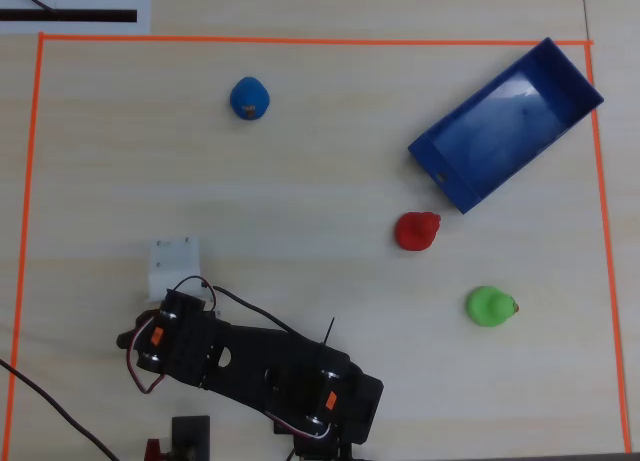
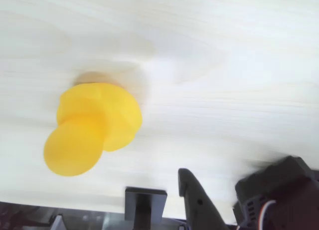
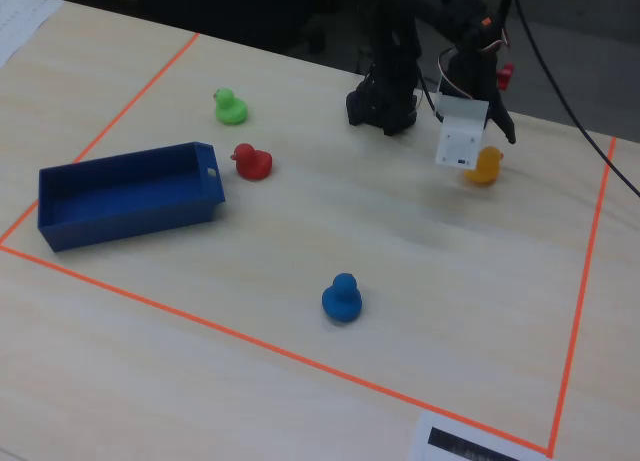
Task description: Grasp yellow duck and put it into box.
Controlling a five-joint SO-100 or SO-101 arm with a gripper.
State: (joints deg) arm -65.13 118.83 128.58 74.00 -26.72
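The yellow duck [image 2: 92, 125] sits on the table [image 3: 400, 241], just beside the pincer [image 3: 478, 156] and well apart from the box [image 3: 125, 194]. The pincer is open. Risk, as I judge it: a finger [image 2: 197, 200] descending off-centre could nudge the rounded toy aside.

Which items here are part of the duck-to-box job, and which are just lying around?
Job: yellow duck, on the table by the gripper; blue box, empty.
Lying about: red duck, green duck, blue duck.
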